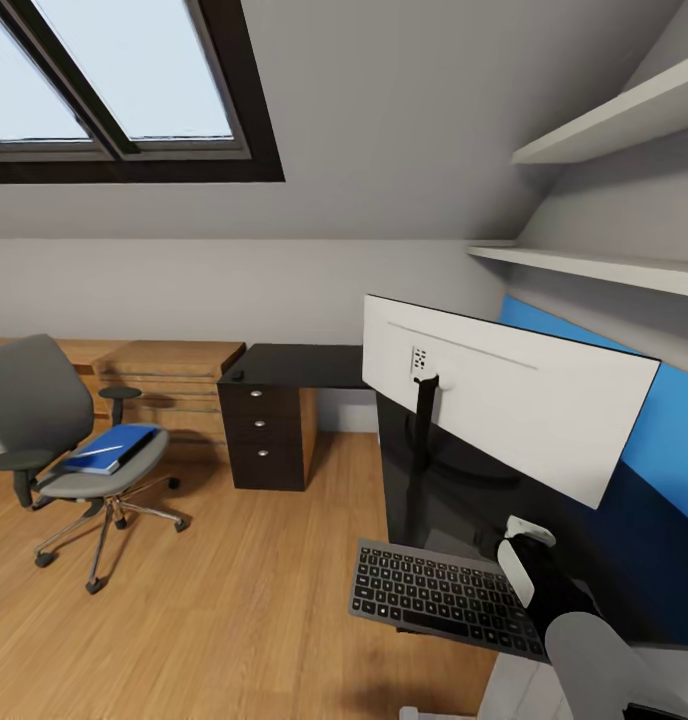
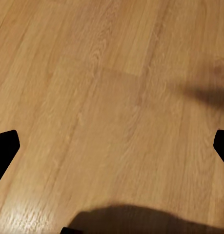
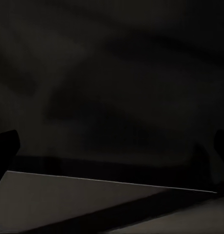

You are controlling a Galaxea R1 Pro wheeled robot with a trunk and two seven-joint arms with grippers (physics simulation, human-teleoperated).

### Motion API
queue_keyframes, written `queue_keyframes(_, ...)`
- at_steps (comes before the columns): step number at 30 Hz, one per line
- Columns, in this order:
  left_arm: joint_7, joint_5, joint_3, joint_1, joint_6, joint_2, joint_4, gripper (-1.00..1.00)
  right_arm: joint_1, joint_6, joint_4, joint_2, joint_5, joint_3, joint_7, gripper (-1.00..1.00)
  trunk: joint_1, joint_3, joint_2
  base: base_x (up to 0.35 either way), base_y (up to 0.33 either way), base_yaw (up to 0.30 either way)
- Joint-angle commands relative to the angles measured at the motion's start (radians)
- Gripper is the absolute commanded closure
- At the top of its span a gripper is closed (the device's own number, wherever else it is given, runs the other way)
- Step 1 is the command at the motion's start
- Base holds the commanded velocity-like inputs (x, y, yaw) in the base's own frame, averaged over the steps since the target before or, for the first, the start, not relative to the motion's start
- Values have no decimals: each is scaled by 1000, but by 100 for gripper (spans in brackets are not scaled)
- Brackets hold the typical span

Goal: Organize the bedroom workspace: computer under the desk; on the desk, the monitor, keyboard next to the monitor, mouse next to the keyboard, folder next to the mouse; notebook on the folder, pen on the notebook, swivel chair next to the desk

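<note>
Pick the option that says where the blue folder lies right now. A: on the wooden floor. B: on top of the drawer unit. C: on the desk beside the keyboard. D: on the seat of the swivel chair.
D: in the head view the folder lies flat on the grey seat of the swivel chair, well away from the desk.

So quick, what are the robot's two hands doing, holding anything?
Left gripper: open, jaws wide apart, nothing between them, wood floor beyond.
Right gripper: open, jaws apart, holding nothing, over the black desk.
</note>
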Motion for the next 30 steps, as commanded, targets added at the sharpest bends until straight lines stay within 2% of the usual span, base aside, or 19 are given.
queue_keyframes(1,7,11,-6,0,-4,0,-1,-100,0,3,4,0,-17,-1,-8,-100,0,-1,0,-161,0,0)
queue_keyframes(30,6,9,-6,0,-4,1,-1,-100,0,2,2,-2,-16,0,-8,-100,0,-1,0,-50,0,0)
